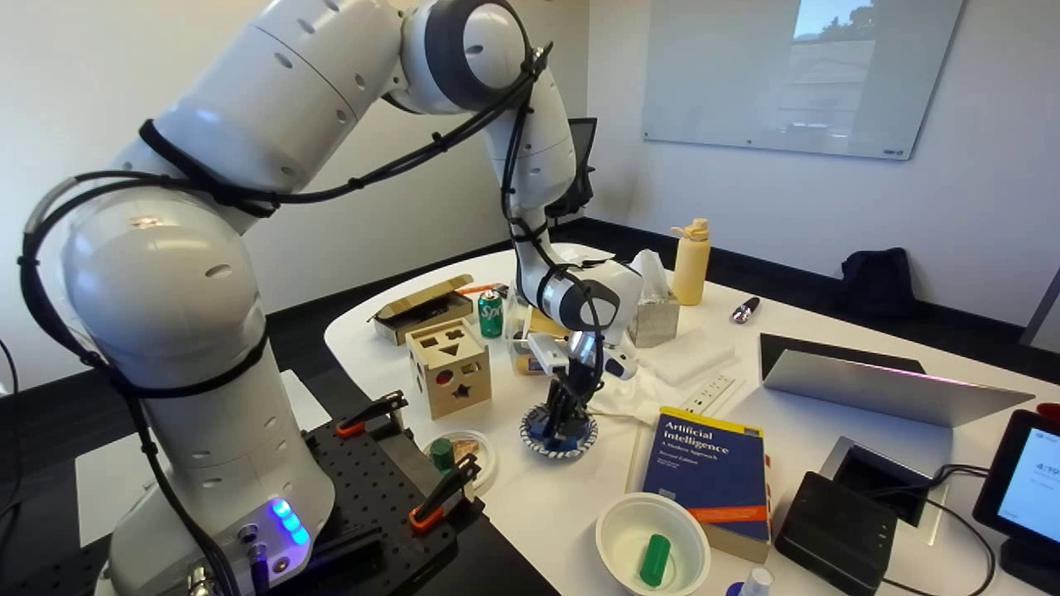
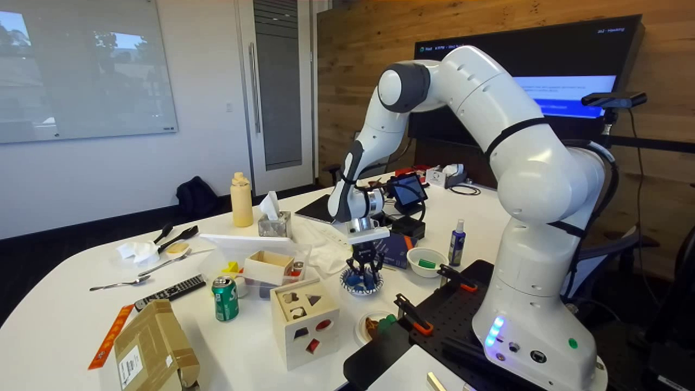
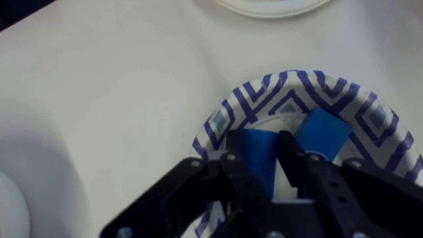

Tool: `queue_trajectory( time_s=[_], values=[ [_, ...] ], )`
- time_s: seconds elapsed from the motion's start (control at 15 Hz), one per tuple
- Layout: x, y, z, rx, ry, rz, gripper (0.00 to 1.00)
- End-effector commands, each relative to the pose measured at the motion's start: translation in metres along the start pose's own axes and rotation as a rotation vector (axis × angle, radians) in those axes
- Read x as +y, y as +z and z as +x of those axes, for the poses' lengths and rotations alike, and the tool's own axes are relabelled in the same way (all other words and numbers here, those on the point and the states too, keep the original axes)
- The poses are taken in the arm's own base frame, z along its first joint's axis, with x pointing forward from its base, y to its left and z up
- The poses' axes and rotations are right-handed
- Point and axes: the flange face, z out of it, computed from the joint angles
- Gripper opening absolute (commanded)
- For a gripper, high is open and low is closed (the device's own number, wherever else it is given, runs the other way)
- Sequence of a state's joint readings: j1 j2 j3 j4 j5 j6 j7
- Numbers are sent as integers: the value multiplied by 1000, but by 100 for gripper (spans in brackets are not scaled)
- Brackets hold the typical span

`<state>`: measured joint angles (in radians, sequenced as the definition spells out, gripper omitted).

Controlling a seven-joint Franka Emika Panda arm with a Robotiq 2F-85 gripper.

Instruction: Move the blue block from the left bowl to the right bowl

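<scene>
The patterned left bowl (image 1: 560, 453) stands under my gripper; it also shows in an exterior view (image 2: 359, 292) and in the wrist view (image 3: 243, 99). My gripper (image 3: 259, 135) points down into it, and its fingers touch both sides of a blue block (image 3: 259, 152), low in the bowl. A second blue block (image 3: 325, 132) lies beside the right finger. In both exterior views the fingers mostly hide the blocks. The plain white right bowl (image 1: 607, 534) stands apart, with a green block (image 1: 654, 560) in it; the bowl also shows in an exterior view (image 2: 415, 267).
A blue book (image 1: 704, 463) lies beside the right bowl. A wooden shape box (image 1: 451, 364) stands near the patterned bowl. A white plate (image 1: 490, 468) with a green block (image 1: 441, 454) is near the mount's clamps. A Sprite can (image 2: 225, 298) and a spray bottle (image 2: 456, 244) stand on the table.
</scene>
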<state>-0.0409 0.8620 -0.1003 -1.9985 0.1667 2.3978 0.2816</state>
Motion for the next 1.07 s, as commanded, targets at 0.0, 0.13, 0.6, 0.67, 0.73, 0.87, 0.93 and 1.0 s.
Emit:
queue_trajectory(
  time_s=[0.0,0.13,0.6,0.67,0.73,0.87,0.93,1.0],
  values=[
    [-2,15,4,-26,29,-27,67],
    [-2,23,4,-26,28,-34,30],
    [-7,10,-1,-38,8,-19,9],
    [-7,2,-6,-51,5,-16,9],
    [-7,-3,-10,-63,4,-16,9],
    [-3,-20,-21,-96,10,-24,9],
    [1,-31,-27,-112,18,-27,9],
    [4,-40,-32,-125,24,-30,9]
  ],
)
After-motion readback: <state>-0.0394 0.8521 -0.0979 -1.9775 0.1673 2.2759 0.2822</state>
